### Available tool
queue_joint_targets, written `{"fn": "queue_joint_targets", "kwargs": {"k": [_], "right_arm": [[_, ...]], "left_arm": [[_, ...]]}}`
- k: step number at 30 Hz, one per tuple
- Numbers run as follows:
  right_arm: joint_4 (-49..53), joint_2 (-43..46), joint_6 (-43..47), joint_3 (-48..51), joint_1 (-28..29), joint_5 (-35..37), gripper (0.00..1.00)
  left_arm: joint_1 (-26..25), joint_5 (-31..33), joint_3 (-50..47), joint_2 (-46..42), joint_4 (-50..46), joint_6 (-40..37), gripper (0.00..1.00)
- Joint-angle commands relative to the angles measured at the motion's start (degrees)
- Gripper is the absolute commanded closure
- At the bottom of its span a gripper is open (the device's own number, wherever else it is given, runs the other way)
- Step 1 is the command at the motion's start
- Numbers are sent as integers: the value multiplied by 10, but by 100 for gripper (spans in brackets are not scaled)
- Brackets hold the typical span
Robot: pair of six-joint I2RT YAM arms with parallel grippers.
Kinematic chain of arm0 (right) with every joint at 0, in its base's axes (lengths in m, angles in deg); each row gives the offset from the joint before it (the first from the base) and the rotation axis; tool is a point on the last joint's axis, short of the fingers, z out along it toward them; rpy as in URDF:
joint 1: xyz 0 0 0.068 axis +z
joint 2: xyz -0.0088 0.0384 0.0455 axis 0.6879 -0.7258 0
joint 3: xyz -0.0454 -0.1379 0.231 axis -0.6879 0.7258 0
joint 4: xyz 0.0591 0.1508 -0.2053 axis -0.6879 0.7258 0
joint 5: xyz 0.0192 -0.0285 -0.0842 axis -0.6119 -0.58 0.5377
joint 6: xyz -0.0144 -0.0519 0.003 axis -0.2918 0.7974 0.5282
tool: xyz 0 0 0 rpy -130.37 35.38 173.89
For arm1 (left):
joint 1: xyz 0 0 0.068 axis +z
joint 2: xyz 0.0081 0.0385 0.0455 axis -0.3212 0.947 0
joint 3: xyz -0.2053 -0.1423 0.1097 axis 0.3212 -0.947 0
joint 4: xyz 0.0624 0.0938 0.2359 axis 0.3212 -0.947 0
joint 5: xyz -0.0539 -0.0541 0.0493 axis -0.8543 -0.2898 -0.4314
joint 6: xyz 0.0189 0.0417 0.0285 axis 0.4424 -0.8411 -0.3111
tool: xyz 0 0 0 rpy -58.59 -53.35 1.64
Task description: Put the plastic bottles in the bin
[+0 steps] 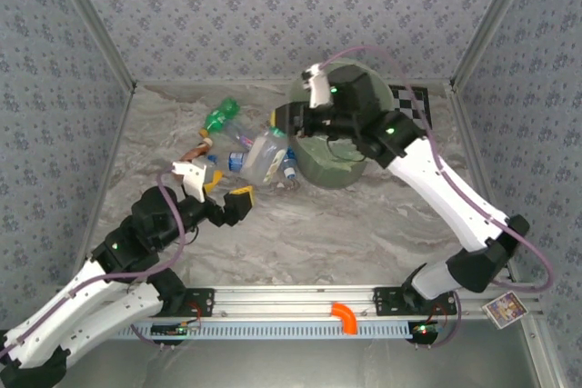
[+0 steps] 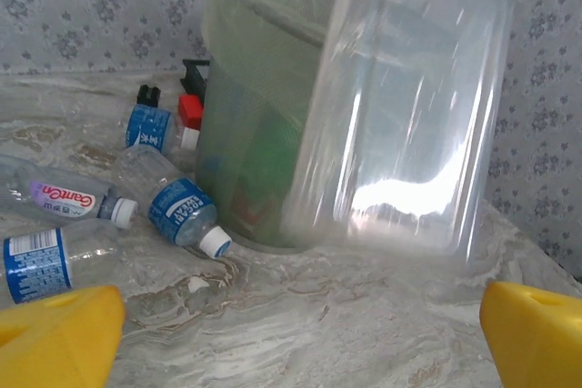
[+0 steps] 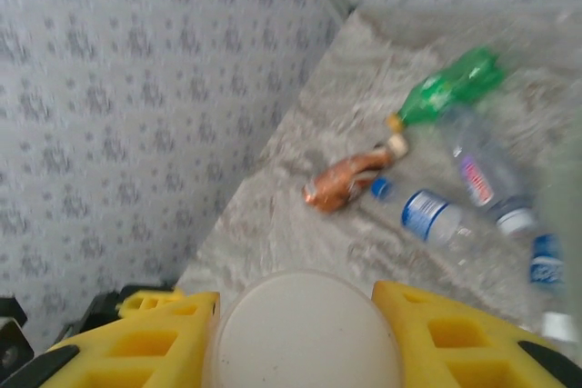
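Right gripper [image 3: 305, 315] is clamped on the white cap [image 3: 305, 338] of the big clear bottle [image 1: 266, 157]. The bottle hangs tilted just outside the bin [image 2: 255, 88] on its left side, not over the opening. Its low end is well above the table [image 1: 346, 224].

Left gripper [image 1: 227, 194] has its jaws wide apart and empty, raised, pointing at that same bottle.

Loose on the table left of the bin: green bottle [image 3: 450, 84], orange bottle [image 3: 341, 184], several blue-label bottles [image 2: 177, 206].

Risks as I see them:
- It's held at the cap only, with a long body below. Any quick swing and it likely pivots or slips out.
- It has to be lifted over the rim. If it isn't raised enough, the bottom hits the bin wall. The bin looks light, so it could shove or tip.
- The left arm sits close in front. If both move at once, they may clash at the bottle.
- If it drops here, it lands on the blue-label bottles and scatters them.
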Motion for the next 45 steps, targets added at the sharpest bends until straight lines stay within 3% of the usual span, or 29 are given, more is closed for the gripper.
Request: {"fn": "queue_joint_targets", "kwargs": {"k": [1, 11, 19, 24, 27, 29, 32, 39, 45], "right_arm": [[-4, 45, 13, -27, -42, 27, 65], [-61, 88, 53, 3, -170, 169, 66], [-89, -13, 64, -22, -194, 201, 65], [-49, -96, 78, -65, -185, 197, 62], [-21, -134, 85, -81, -178, 192, 52], [-2, -152, 87, -92, -176, 179, 35], [26, -166, 95, -109, -172, 167, 0], [28, -139, 105, -98, -170, 183, 0], [23, -110, 104, -100, -163, 161, 0]], "left_arm": [[-3, 25, 13, -16, -11, 5, 0], [-3, 86, 5, -24, -49, 29, 0], [-3, 103, -3, -36, -72, 49, 0], [-3, 106, -11, -45, -82, 52, 0], [-3, 115, -11, -47, -90, 50, 0], [-2, 127, -13, -45, -94, 46, 0], [-2, 153, -15, -36, -94, 42, 0], [23, 177, 2, 49, -80, 40, 0], [103, 126, 38, 153, -60, 57, 0]]}}
